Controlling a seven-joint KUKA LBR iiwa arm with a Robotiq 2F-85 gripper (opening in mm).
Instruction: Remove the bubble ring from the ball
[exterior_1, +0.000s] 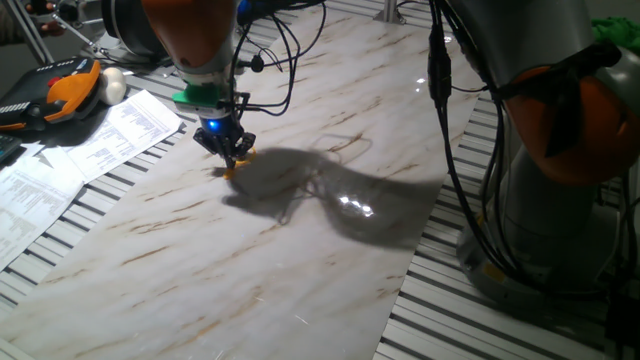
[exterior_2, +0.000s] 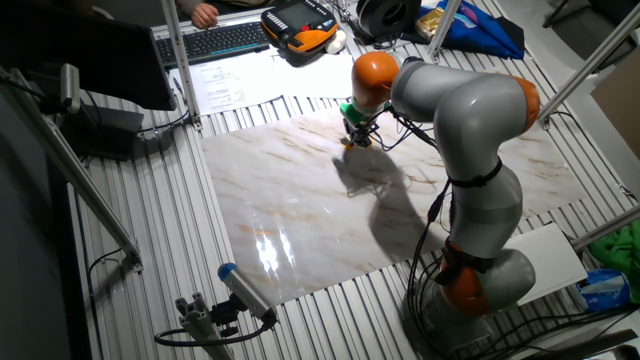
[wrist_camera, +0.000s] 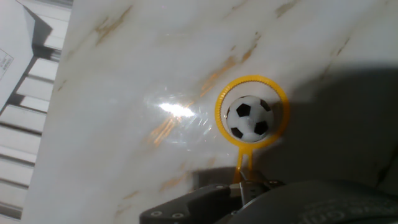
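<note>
Gripping the handle of the bubble ring (wrist_camera: 251, 112) is the step in hand, judging by the hand view: the short orange-yellow handle runs straight back into the end effector (wrist_camera: 244, 182), whose fingers appear clenched on it, though the contact itself sits at the frame's lower edge and is partly hidden. The loop lies flat on the marble counter (wrist_camera: 124, 74), just ahead of the end effector. The ball (wrist_camera: 249, 118), white with dark patches, sits inside the loop, encircled by it, a thin gap showing nearly all round.

In one fixed view the end effector (exterior_1: 232, 152) is down at the counter surface with a scrap of orange-yellow at its tip; the ball is too small to make out there. The other fixed view shows the same low pose of the end effector (exterior_2: 357, 138) near the far edge of the slab.

Judgement: ring not yet off the ball. The next move calls for opening the fingers to release the handle, leaving the loop around the ball. Risk: a tilted or sideways pull would roll the ball along inside the loop.
</note>
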